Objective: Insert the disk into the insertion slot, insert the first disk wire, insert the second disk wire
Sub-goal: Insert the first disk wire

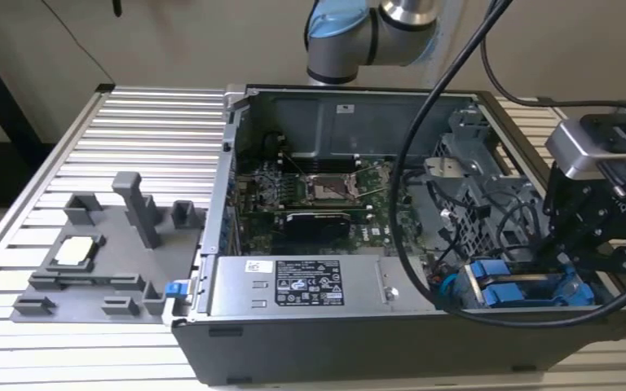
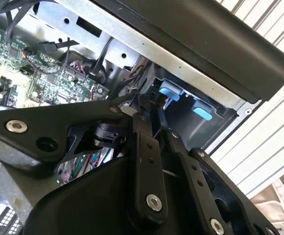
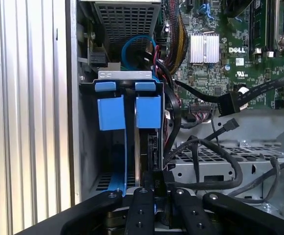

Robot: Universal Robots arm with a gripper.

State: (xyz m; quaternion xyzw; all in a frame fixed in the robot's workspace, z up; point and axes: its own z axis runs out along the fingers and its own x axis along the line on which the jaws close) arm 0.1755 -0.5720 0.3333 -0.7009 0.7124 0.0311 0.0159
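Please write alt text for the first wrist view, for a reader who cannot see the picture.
The gripper hangs right at the edge of the disk, which sits in its blue frame inside the grey insertion slot of an open computer. A second blue frame stands beside it, and a green circuit board with loose black cables lies alongside.

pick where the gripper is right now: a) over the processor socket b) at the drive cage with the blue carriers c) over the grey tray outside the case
b: in the exterior view the gripper sits just above the blue carriers, which stand in the drive cage at the case's corner on the exterior view's right.
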